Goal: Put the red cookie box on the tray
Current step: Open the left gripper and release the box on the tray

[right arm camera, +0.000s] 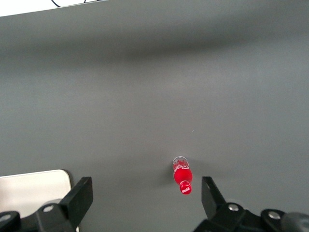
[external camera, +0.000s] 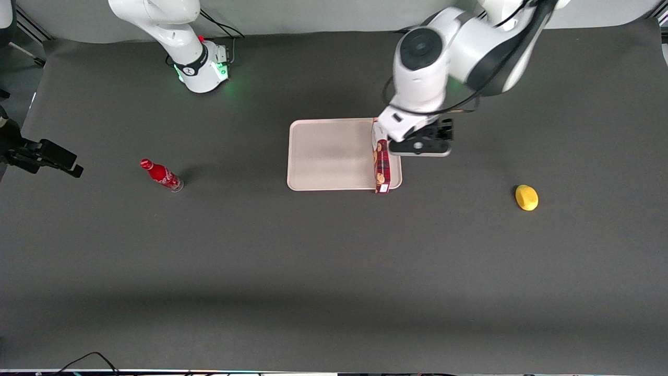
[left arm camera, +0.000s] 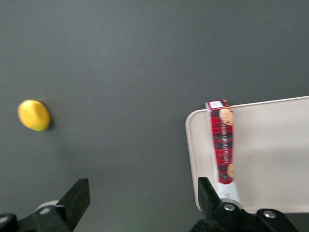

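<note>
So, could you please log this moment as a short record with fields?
task item: red cookie box, standing on its long thin edge on the tray
target: tray, pale, box near its edge toward the working arm's end
pincer: left pincer, open, above the table beside the tray, apart from the box
other items: yellow lemon-like object toward the working arm's end; red bottle toward the parked arm's end
status: box on tray, released

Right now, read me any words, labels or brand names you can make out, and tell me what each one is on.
None can be read.
Red cookie box, on the tray: small white label, too small.
Red bottle: white script, too blurred.
Lemon: no text.
The gripper, open, hangs above the table beside the tray.
</note>
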